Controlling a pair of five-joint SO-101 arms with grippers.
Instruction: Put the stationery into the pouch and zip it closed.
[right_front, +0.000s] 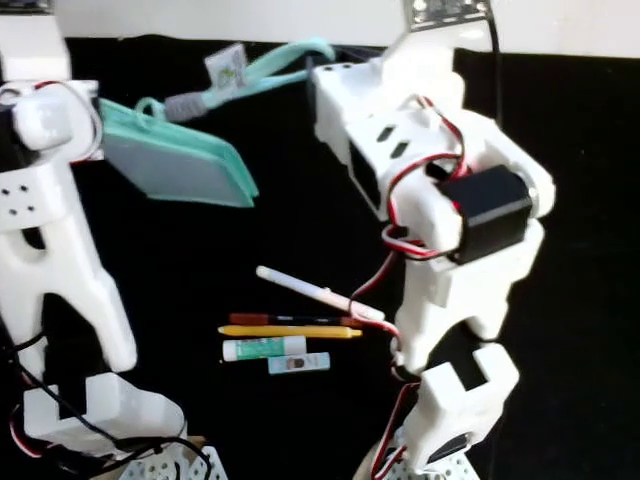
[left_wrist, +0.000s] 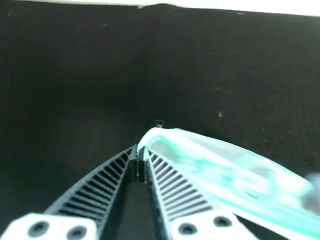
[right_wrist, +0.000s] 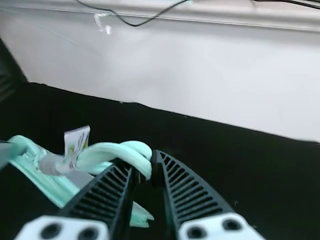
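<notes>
The teal pouch (right_front: 180, 165) hangs tilted above the black table, held between both arms. My left gripper (left_wrist: 140, 152) is shut on the pouch's edge (left_wrist: 235, 175), at its left end in the high view (right_front: 103, 128). My right gripper (right_wrist: 146, 170) is shut on the pouch's teal loop strap (right_wrist: 115, 152) at the back of the table (right_front: 318, 62). A paper tag (right_front: 226, 68) hangs from the strap. On the table lie a white pen (right_front: 315, 292), a red pen (right_front: 290, 320), a yellow pencil (right_front: 290, 331), a glue stick (right_front: 265, 348) and a small tube (right_front: 298, 363).
The right arm's white body (right_front: 470, 250) with red cables stands just right of the stationery. The left arm's base (right_front: 60, 300) rises at the left edge. A white wall (right_wrist: 200, 65) borders the table's far side.
</notes>
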